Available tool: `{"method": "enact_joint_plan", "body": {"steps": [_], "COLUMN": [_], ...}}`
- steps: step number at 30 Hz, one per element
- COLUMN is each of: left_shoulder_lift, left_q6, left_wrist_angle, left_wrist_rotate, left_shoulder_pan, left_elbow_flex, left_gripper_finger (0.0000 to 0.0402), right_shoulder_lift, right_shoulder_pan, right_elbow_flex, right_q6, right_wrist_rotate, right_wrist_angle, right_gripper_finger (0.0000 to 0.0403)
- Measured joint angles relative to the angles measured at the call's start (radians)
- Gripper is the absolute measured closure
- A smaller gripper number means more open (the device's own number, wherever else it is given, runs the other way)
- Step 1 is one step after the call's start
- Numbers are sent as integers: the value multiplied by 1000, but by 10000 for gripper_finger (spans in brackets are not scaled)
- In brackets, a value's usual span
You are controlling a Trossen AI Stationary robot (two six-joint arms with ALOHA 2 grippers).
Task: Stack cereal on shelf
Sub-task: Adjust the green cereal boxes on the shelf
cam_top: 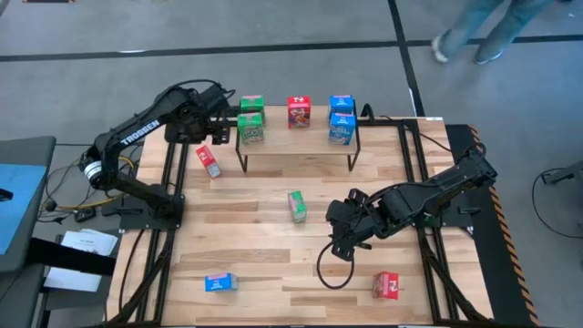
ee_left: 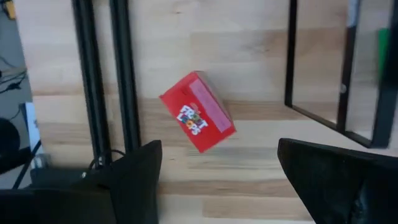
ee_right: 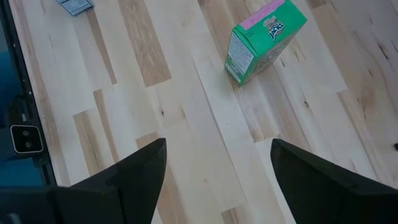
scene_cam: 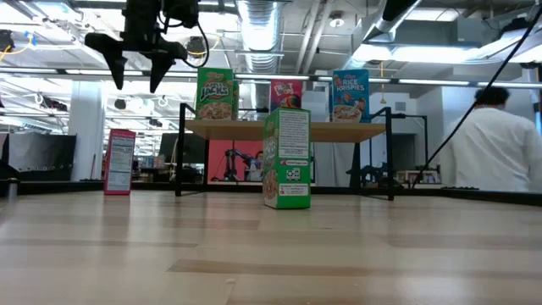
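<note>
The shelf (cam_top: 301,138) stands at the table's far middle and carries two green, one red (cam_top: 298,111) and two blue cereal boxes. A red box (cam_top: 209,161) stands upright on the table left of the shelf. A green box (cam_top: 296,206) stands upright at the table's middle. My left gripper (cam_top: 217,135) hangs open, high above the table beside the shelf's left end, fingers pointing down, with the red box (ee_left: 198,112) below it. My right gripper (cam_top: 339,248) is open above the table, right of and nearer than the green box (ee_right: 264,38).
A blue box (cam_top: 219,282) lies near the front left and a red box (cam_top: 387,285) near the front right. A black cable loop (cam_top: 330,271) sticks out from the right gripper. A person (scene_cam: 500,144) stands beyond the table at the far right.
</note>
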Motion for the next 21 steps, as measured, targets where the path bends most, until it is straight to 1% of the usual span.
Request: {"method": "enact_joint_plan", "body": {"steps": [7,14,16,18,21], "left_shoulder_lift": [0,0,-3,-7,-8], "left_q6": [-84,-54,-65,-93,-125], "left_wrist_angle": [-16,-5,0,9,80], "left_wrist_rotate": [-4,-8,-7,-3,18], "left_shoulder_pan": [16,15,15,15,24], "left_elbow_flex": [0,-3,-32,-87,-167], "left_gripper_finger": [122,131,131,131,131], "right_shoulder_lift": [0,1,1,1,1], "right_shoulder_pan": [7,30,39,48,58], "right_elbow_flex": [0,0,0,0,0], "right_q6": [7,8,11,24,42], "right_wrist_rotate": [0,0,1,1,1], "right_wrist_angle": [-1,-4,-3,-4,-3], "right_gripper_finger": [90,90,90,90,90]}}
